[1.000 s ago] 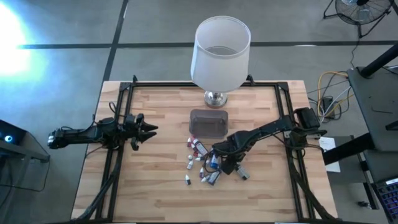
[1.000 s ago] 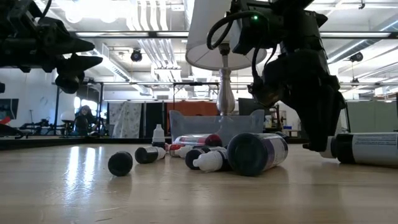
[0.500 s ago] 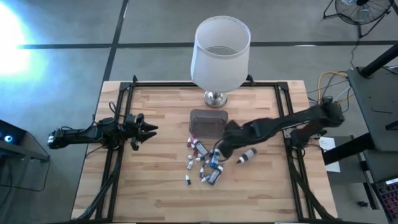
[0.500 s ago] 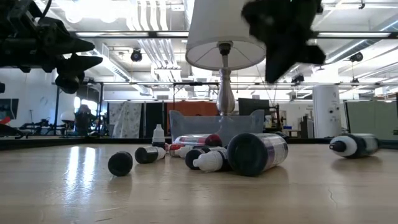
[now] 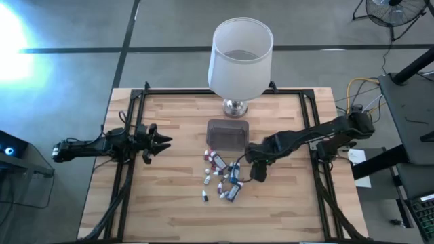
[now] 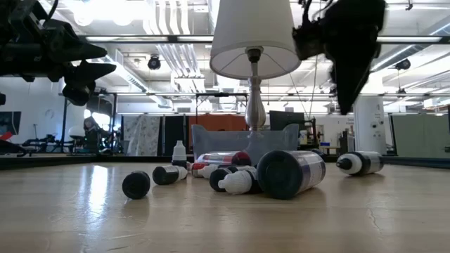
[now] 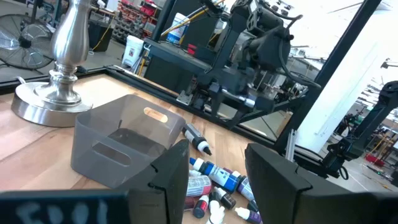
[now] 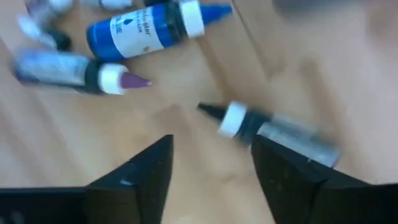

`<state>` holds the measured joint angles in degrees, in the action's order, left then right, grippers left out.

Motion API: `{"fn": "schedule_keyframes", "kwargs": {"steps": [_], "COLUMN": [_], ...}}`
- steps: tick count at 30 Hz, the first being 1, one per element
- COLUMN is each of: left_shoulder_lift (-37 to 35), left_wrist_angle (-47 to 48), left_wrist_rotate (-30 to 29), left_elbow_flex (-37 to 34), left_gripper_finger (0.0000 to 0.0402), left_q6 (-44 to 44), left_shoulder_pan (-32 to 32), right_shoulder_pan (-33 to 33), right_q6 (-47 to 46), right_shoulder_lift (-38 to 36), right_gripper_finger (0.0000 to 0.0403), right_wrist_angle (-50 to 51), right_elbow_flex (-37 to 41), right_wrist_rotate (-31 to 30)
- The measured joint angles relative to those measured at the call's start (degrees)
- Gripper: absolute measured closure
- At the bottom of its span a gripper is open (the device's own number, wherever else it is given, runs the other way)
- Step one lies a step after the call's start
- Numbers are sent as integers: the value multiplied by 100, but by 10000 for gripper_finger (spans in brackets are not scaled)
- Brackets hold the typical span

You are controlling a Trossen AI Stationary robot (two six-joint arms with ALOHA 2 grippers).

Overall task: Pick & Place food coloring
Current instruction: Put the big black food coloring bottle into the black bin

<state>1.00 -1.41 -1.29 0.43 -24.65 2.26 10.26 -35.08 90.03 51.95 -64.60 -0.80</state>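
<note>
Hovering open and empty, your right gripper (image 5: 253,175) hangs just above a black-tipped bottle (image 8: 273,129) lying on the worktop (image 5: 169,210) beside the bottle pile (image 5: 222,177). Your left gripper (image 5: 165,141) waits open, well apart.

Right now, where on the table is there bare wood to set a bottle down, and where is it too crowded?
Bare wood lies along the near edge of the table below the food coloring bottles, and between the left gripper and the clear tub. Crowded: the bottle cluster just in front of the tub, where the open right gripper hangs over one dark bottle; the lamp blocks the far middle.
</note>
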Motion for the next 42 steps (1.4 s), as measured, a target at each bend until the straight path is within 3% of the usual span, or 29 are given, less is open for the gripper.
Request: {"fn": "schedule_keyframes", "kwargs": {"steps": [5, 13, 31, 42], "left_shoulder_lift": [2, 2, 2, 0], "left_wrist_angle": [0, 0, -2, -2], "left_wrist_rotate": [0, -2, -2, -2], "left_elbow_flex": [0, -2, -2, -1], "left_gripper_finger": [266, 266, 266, 266], "left_q6": [1, 1, -1, -2], "left_shoulder_pan": [2, 0, 0, 1], "right_shoulder_pan": [-43, -85, -177, -184], "right_q6": [2508, 4485, 5303, 4974], "right_shoulder_lift": [688, 1414, 1606, 1604], "right_gripper_finger": [143, 138, 276, 284], "right_wrist_angle": [369, 180, -112, -180], "right_elbow_flex": [-133, -140, -138, -199], "right_wrist_rotate": [-267, -288, 90, 85]}}
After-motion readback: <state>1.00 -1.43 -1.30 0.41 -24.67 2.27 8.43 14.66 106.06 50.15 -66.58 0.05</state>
